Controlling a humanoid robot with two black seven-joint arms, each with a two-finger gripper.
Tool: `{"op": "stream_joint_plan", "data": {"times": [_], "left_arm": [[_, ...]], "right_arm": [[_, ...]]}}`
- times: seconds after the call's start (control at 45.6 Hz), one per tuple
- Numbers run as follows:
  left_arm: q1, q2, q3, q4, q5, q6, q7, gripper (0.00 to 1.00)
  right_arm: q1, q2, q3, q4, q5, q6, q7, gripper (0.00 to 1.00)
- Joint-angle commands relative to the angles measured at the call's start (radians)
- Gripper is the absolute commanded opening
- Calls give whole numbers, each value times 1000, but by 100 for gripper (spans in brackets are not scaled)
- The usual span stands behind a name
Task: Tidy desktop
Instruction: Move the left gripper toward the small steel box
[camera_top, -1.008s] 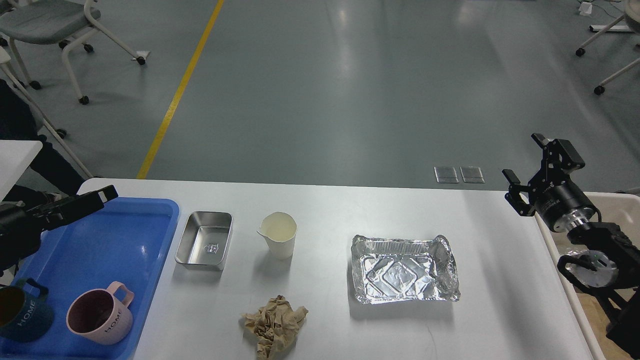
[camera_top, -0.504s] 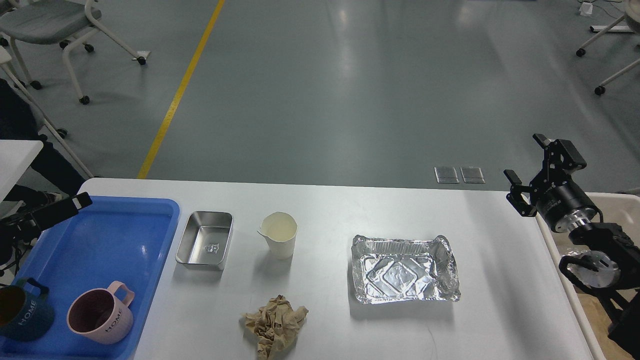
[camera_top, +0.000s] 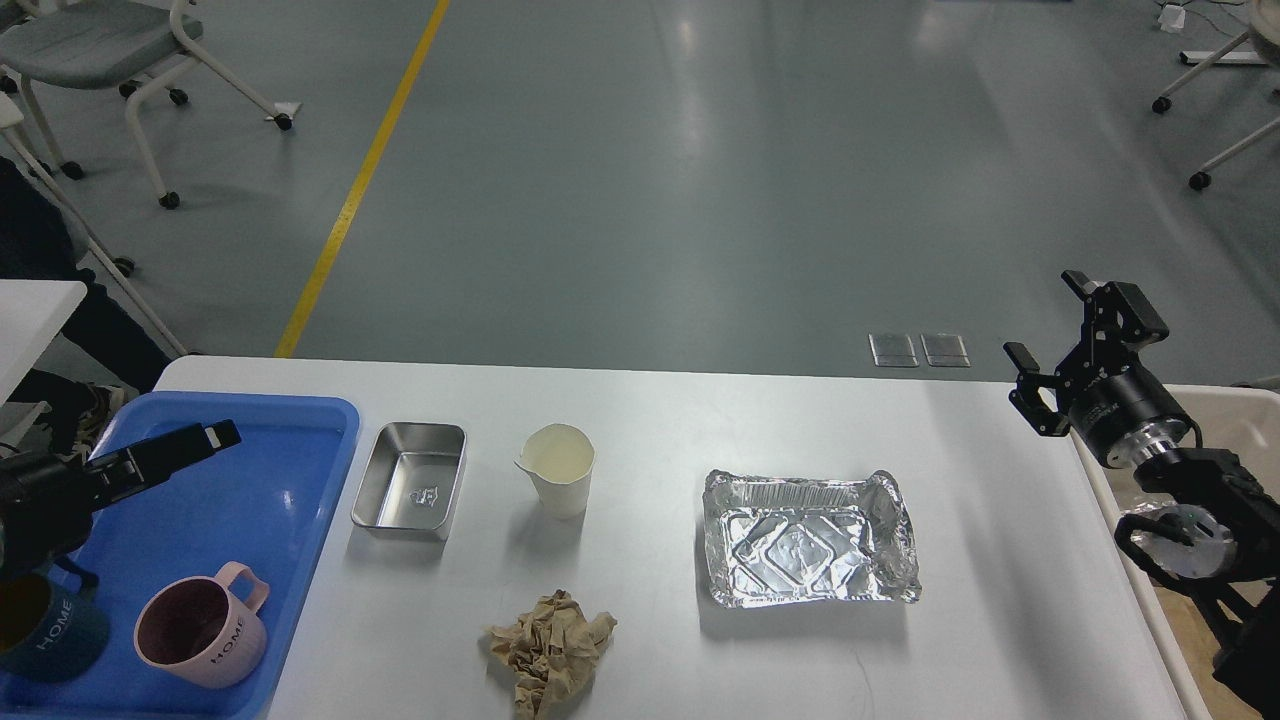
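The white desktop (camera_top: 660, 420) holds a steel tray (camera_top: 408, 482), a paper cup (camera_top: 558, 468), a dented foil tray (camera_top: 808, 538) and a crumpled brown paper (camera_top: 548, 650). My left gripper (camera_top: 215, 436) hovers over the blue tray (camera_top: 290, 470), left of the steel tray; it is seen side-on and dark, so its fingers cannot be told apart. My right gripper (camera_top: 1048, 320) is open and empty, above the desktop's far right edge, well clear of the foil tray.
A pink mug (camera_top: 200, 632) and a dark teal mug (camera_top: 45, 630) stand in the blue tray's near end. A beige bin (camera_top: 1235, 415) stands past the desktop's right edge, under my right arm. Chairs stand on the floor behind.
My left gripper pulled back left, then came forward and lower over the blue tray. My right gripper has barely moved. Nothing on the desktop has shifted.
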Motion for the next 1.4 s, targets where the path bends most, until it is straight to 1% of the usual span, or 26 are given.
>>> {"op": "stream_joint_plan", "data": {"times": [0.0,0.197,0.241,0.285,0.372,0.526,0.657,0.876,1.008,1.139,1.38], "left_arm": [[-26,-77,1,64,1,-2,31,96],[-69,-166,2,217,4,-24,25,96],[-80,-189,2,251,4,-45,25,96],[-98,-227,2,298,12,-88,23,96],[-117,-283,4,346,23,-116,22,96],[-147,-358,28,401,76,-121,23,96],[-181,-422,96,452,115,-119,25,96],[-245,-517,203,573,121,-105,25,96],[-264,-577,209,630,121,-102,22,96],[-279,-608,212,661,122,-102,17,95],[-292,-680,274,711,122,-102,17,95]], "right_arm": [[-2,2,-1,1,0,0,0,100],[-4,2,0,1,0,1,0,100],[-2,2,0,1,2,0,0,100],[-1,2,0,1,0,0,0,100],[-1,2,0,2,0,0,0,100],[-7,-3,0,4,2,0,0,100],[-8,-5,2,4,0,1,0,100],[-7,-5,2,4,0,1,2,100],[-8,-5,2,4,0,3,3,100],[-7,-6,3,4,0,3,5,100],[-7,-18,5,4,2,3,5,100]]}}
